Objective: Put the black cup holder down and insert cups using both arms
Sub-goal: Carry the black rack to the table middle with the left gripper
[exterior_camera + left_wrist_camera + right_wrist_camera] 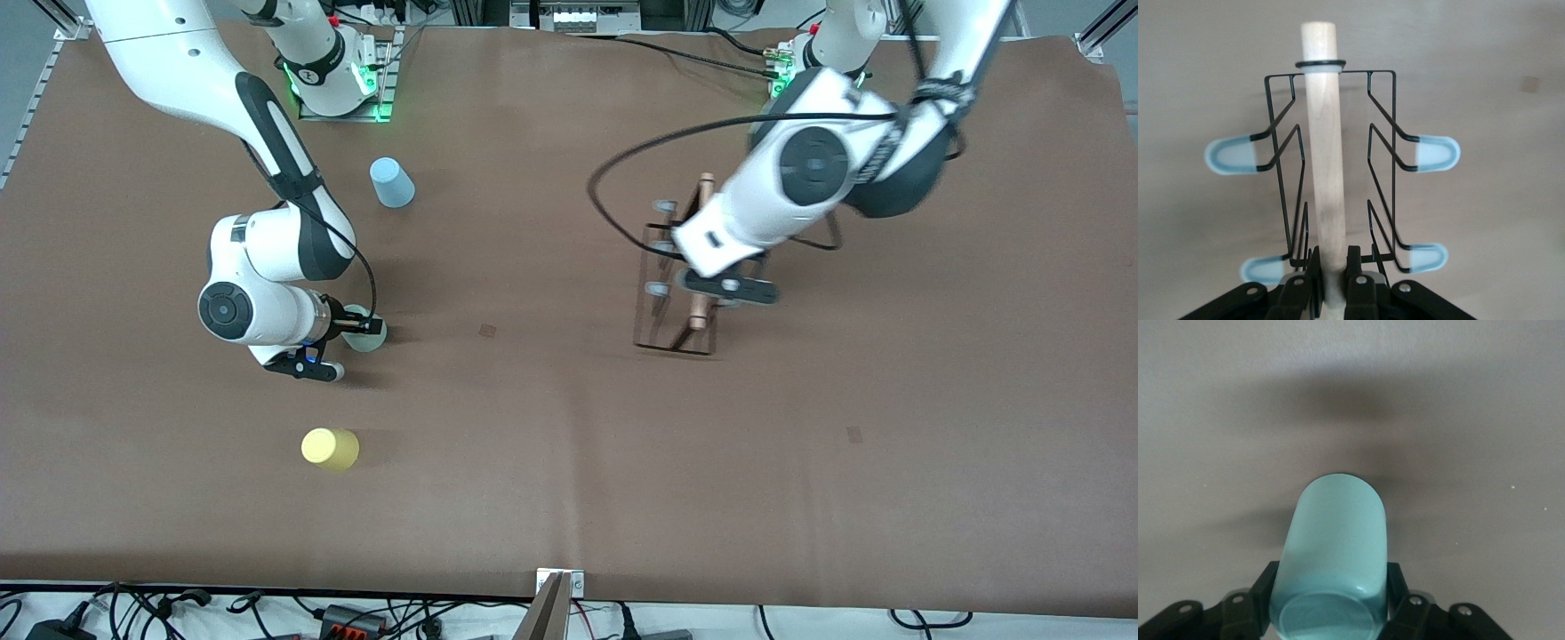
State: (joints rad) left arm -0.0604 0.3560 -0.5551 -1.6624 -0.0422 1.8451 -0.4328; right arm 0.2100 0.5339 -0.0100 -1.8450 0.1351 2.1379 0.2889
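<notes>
Cup holder (680, 284) hangs in the air from the left gripper; three cups (392, 182) (364, 331) (330, 448) lie toward the right arm's end of the table (well apart), each successively nearer the front camera.

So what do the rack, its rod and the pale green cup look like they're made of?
Black cup holder: thin bent wire, probably metal with a dark coating, with pale, soft-looking peg tips. Rod: light unpainted wood, faint grain. Pale green cup: likely plastic, smooth with a slight sheen.
</notes>
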